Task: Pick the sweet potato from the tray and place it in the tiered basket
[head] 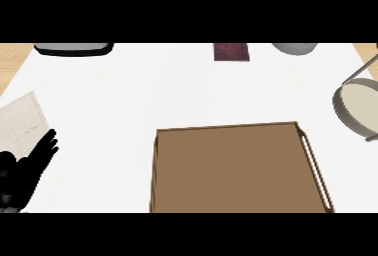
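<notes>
While the left hand (26, 172) rested open at the frame's lower left, the right hand was out of view. No sweet potato showed on the brown tray (236, 170). Any release should centre over the tiered basket (358, 107) at right.

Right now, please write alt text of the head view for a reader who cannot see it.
A brown tray lies on a white counter, and no sweet potato shows on it. The basket stands at the right edge, and the left hand rests open at the lower left beside a paper sheet; the right hand does not show.
</notes>
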